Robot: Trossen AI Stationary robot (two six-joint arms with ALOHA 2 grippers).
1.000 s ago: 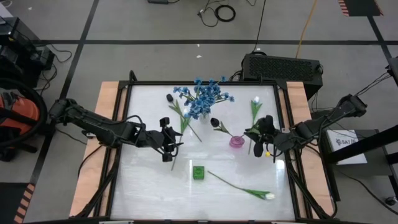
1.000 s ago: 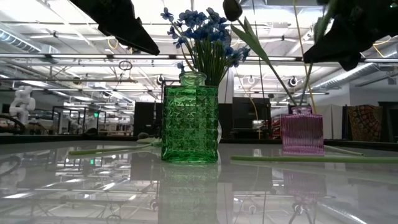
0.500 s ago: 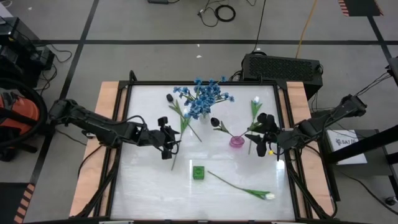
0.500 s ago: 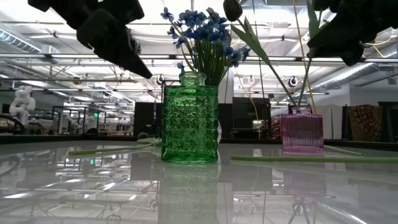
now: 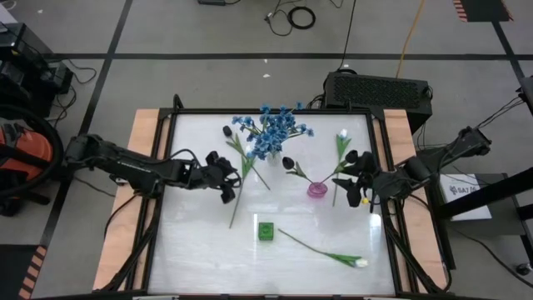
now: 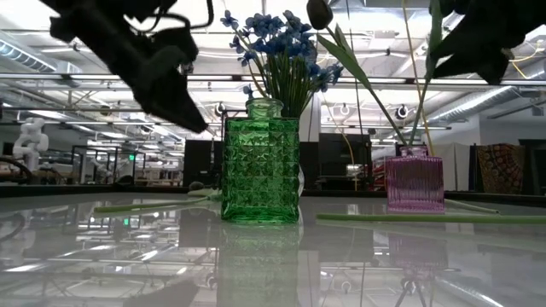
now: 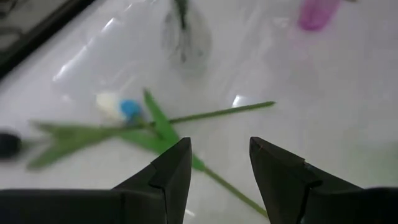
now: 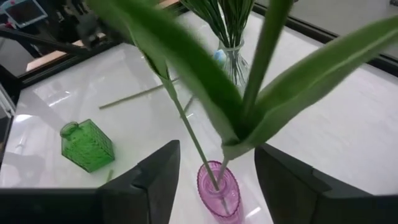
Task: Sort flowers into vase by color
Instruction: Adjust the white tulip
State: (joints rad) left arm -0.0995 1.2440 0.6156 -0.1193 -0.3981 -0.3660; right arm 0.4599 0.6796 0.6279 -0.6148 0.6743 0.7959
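My left gripper (image 5: 227,178) hangs open over two tulips lying crossed on the table: one with a white bud (image 7: 111,104), one with a dark bud (image 5: 226,131). My right gripper (image 5: 351,179) is open beside the pink vase (image 5: 316,190). Its fingers (image 8: 155,177) stand on either side of a dark tulip's stem (image 8: 258,74) without touching it. That tulip's foot stands in the pink vase (image 8: 217,190), next to another dark tulip (image 5: 287,163). Blue flowers (image 5: 271,129) fill a clear vase (image 7: 183,37). A green vase (image 5: 265,231) stands near the front, and another white tulip (image 5: 325,250) lies flat beside it.
A black frame (image 5: 275,111) rims the white tabletop, with wooden strips along the left and right sides. Open table lies at the near left corner (image 5: 191,258). In the low view the green vase (image 6: 260,166) stands closest, with the pink vase (image 6: 415,183) to its right.
My left gripper has come down toward the crossed tulips, shifting a little toward the table's far edge and rolling about its own line. My right gripper has spread its fingers off the dark tulip's stem and risen slightly. The tulip stays leaning in the pink vase.
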